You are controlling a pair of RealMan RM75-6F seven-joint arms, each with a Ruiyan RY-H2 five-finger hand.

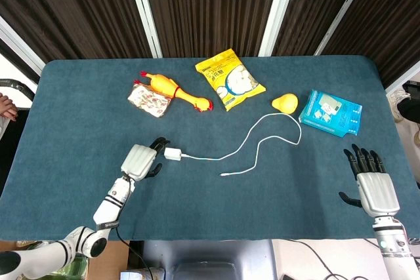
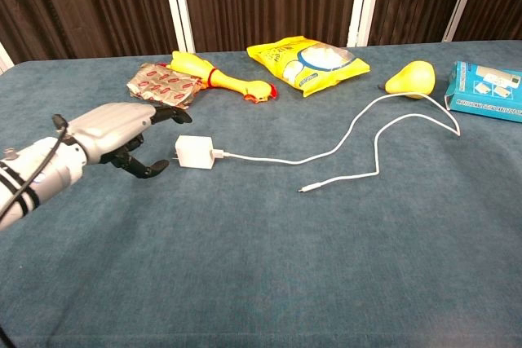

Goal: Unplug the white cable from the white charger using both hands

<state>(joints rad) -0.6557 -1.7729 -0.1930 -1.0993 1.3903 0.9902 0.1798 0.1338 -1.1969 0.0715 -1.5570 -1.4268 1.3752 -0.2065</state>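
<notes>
White charger (image 1: pixel 172 154) at frame centre-left should be pinned by the left hand (image 1: pixel 140 160), whose spread fingers (image 2: pixel 167 114) hold nothing, before the idle, open right hand (image 1: pixel 371 185) pulls the white cable (image 1: pixel 262 137).

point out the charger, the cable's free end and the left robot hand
charger (image 2: pixel 196 152), chest view, middle of its white body
cable's free end (image 2: pixel 303 189), chest view, loose connector tip
left robot hand (image 1: pixel 140 160), head view, back of the hand

Left hand (image 1: pixel 141 160) reaches forward, fingers apart; right hand (image 1: pixel 370 185) splayed.
</notes>
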